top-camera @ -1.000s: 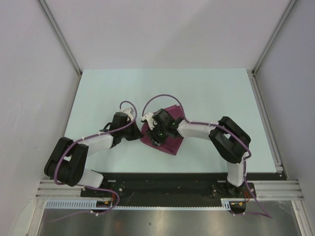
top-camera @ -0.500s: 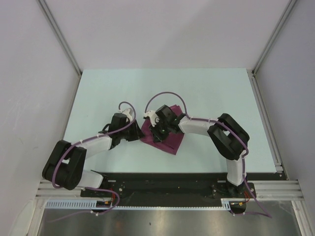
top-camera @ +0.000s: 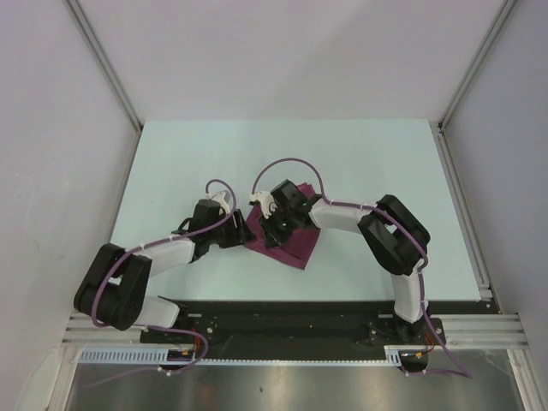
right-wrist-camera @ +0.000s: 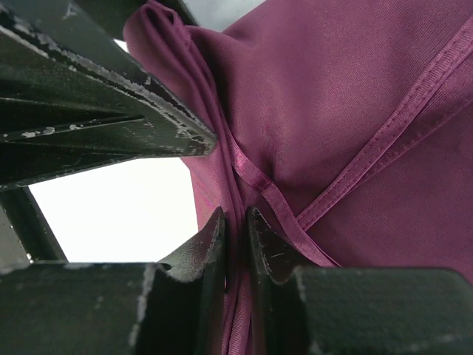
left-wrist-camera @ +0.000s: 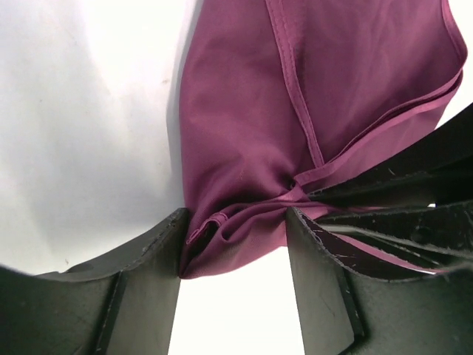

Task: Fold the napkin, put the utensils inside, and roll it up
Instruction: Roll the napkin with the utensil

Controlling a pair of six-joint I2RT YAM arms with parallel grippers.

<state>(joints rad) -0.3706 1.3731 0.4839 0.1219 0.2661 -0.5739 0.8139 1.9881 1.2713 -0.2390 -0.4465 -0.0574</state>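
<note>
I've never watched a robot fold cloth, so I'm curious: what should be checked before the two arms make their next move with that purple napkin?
1. Right gripper pinches the napkin hem: ok.
2. Left gripper jaws apart, cloth loose between them: ok.
3. Napkin lies flat on the table: not ok, bunched at the gripped corner.
4. Spoon located: cannot tell, none in view.
5. Grippers clear of each other: cannot tell, both crowd one corner.

surface: pale green table (top-camera: 360,163) | on it: folded magenta napkin (top-camera: 296,249), near the middle
</note>
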